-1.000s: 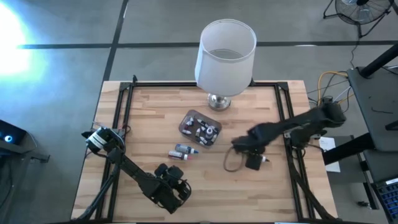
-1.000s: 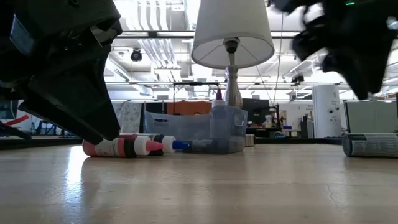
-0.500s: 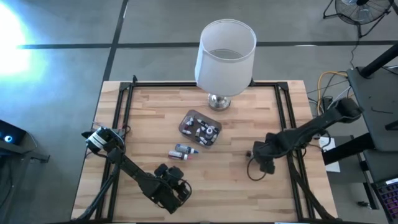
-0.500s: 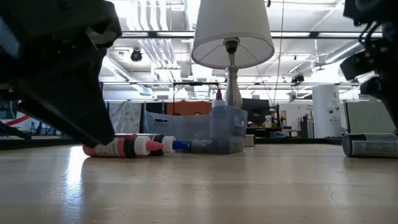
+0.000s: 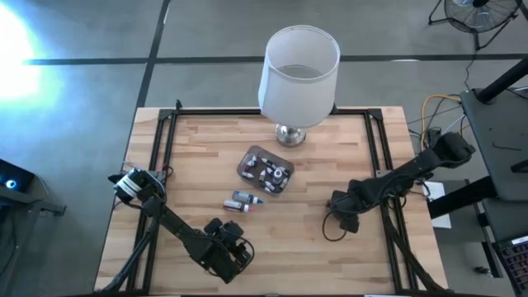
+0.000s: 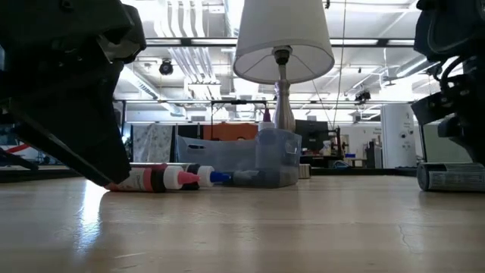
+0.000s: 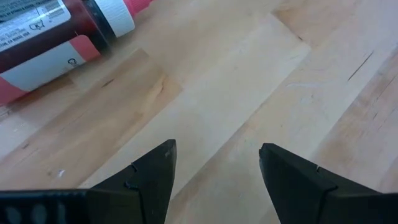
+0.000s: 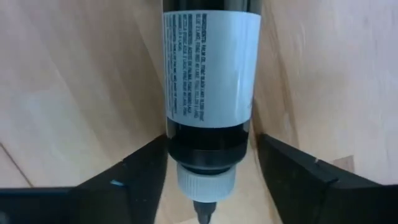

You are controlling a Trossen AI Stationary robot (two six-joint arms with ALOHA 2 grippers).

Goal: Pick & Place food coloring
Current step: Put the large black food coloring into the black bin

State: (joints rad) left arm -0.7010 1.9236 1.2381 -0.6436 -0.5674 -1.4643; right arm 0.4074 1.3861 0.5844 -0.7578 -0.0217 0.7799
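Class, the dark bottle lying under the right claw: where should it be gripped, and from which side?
Likely best: grip the dark bottle at its labelled middle, the right claw coming straight down, one finger each side: it lies flat, with its round sides free.

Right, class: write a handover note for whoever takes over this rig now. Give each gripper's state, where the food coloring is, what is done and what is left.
Left gripper: open, empty, low over the table's front left.
Right gripper: open, at the table's right side, fingers either side of a lying dark bottle, not yet closed on it.
Things: several bottles lie in the tub at mid-table. Two bottles lie loose just in front of it.
Done: the tub is partly filled, it seems.
Left: probably grip the dark bottle and move it to the tub, then the two loose ones.
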